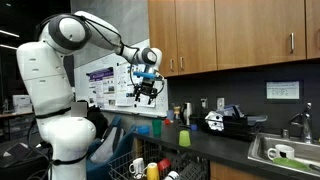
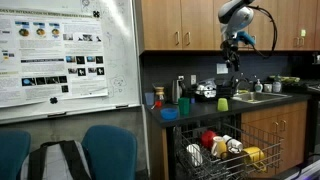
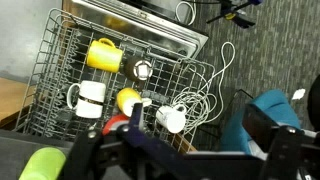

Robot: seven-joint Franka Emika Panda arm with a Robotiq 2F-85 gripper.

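Observation:
My gripper (image 1: 147,93) hangs open and empty, high in the air in front of the wooden wall cabinets (image 1: 215,35); in an exterior view it is above the counter's edge (image 2: 234,62). In the wrist view its dark fingers (image 3: 265,125) stand wide apart, and the gripper (image 3: 200,128) looks straight down on a pulled-out wire dish rack (image 3: 60,50). In the rack lie a yellow mug (image 3: 103,54), a white mug (image 3: 88,95), a yellow cup (image 3: 127,100) and another white mug (image 3: 172,118). Nothing touches the fingers.
The rack (image 2: 220,150) juts out below the dark counter (image 1: 215,148). A green cup (image 1: 184,137) stands on the counter, with a sink (image 1: 285,152) beyond. Blue chairs (image 2: 108,152) and a whiteboard with posters (image 2: 60,55) stand beside the cabinets. A blue chair (image 3: 275,105) lies under the gripper's side.

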